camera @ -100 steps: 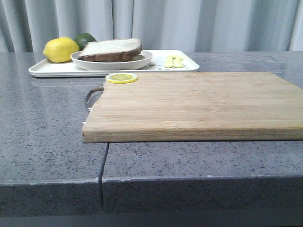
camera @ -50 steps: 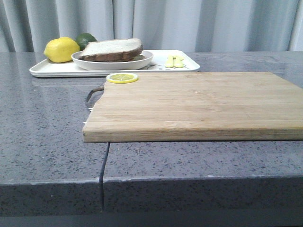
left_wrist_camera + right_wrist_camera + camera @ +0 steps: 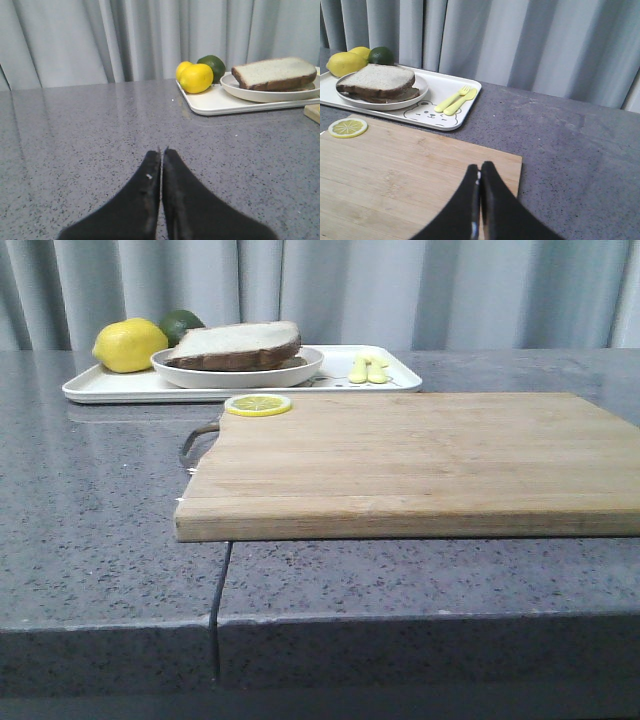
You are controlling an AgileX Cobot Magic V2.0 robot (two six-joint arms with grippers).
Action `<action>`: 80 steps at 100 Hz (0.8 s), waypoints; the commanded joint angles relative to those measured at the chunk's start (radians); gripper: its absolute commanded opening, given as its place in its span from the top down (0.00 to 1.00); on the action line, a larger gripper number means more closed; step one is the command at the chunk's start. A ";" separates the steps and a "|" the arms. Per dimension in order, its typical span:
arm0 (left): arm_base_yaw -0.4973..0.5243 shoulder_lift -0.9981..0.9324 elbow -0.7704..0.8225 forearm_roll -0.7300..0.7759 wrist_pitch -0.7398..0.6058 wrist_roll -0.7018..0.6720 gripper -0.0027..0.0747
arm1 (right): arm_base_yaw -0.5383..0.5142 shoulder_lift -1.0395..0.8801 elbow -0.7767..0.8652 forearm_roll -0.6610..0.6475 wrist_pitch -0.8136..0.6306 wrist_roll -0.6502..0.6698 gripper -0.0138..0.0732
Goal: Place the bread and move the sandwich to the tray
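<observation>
A thick bread slice (image 3: 240, 340) with a dark crust lies on top of a lower slice on the round white plate (image 3: 240, 375). The plate stands on the white tray (image 3: 110, 388) at the back left. No egg shows. The stack also shows in the right wrist view (image 3: 377, 79) and in the left wrist view (image 3: 275, 72). My left gripper (image 3: 161, 150) is shut and empty over bare grey table, short of the tray (image 3: 210, 102). My right gripper (image 3: 480, 165) is shut and empty over the far right corner of the cutting board (image 3: 395, 175). Neither gripper shows in the front view.
Two lemons (image 3: 128, 345) and a lime (image 3: 182, 320) sit at the tray's left end. A yellow fork and spoon (image 3: 368, 370) lie at its right end. A wooden cutting board (image 3: 420, 460) fills the middle, with a lemon slice (image 3: 257, 405) on its far left corner.
</observation>
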 commanded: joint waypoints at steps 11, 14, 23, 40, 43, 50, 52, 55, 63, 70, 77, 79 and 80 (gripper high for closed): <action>0.003 -0.033 0.017 0.013 -0.017 -0.027 0.99 | -0.005 0.004 -0.025 -0.011 -0.079 -0.009 0.98; 0.003 -0.033 0.017 0.013 -0.013 -0.027 0.99 | -0.005 0.004 -0.025 -0.011 -0.079 -0.009 0.98; 0.003 -0.033 0.017 0.019 -0.014 -0.027 0.99 | -0.005 0.004 -0.025 -0.011 -0.079 -0.009 0.98; 0.003 -0.033 0.017 0.024 -0.014 -0.027 0.99 | -0.005 0.004 -0.025 -0.011 -0.079 -0.009 0.98; 0.003 -0.033 0.017 0.024 -0.014 -0.027 0.99 | -0.005 0.004 -0.025 -0.011 -0.079 -0.009 0.98; 0.003 -0.033 0.017 0.024 -0.014 -0.027 0.99 | -0.005 0.004 -0.025 -0.011 -0.079 -0.009 0.98; 0.003 -0.033 0.017 0.024 -0.014 -0.027 0.99 | -0.005 0.004 -0.025 -0.011 -0.079 -0.009 0.98; 0.003 -0.033 0.017 0.024 -0.014 -0.027 0.99 | -0.005 0.004 -0.025 -0.011 -0.079 -0.009 0.98; 0.003 -0.033 0.017 0.024 -0.014 -0.027 0.99 | -0.005 0.004 -0.025 -0.011 -0.079 -0.009 0.98; 0.003 -0.033 0.017 0.024 -0.014 -0.027 0.99 | -0.005 0.004 -0.025 -0.011 -0.079 -0.009 0.98; 0.003 -0.033 0.017 0.024 -0.014 -0.027 0.99 | -0.005 0.004 -0.025 -0.011 -0.079 -0.009 0.98; 0.003 -0.033 0.017 0.024 -0.014 -0.027 0.99 | -0.005 0.004 -0.025 -0.011 -0.079 -0.009 0.98; 0.003 -0.033 0.017 0.024 -0.014 -0.027 0.99 | -0.005 0.004 -0.025 -0.011 -0.079 -0.009 0.98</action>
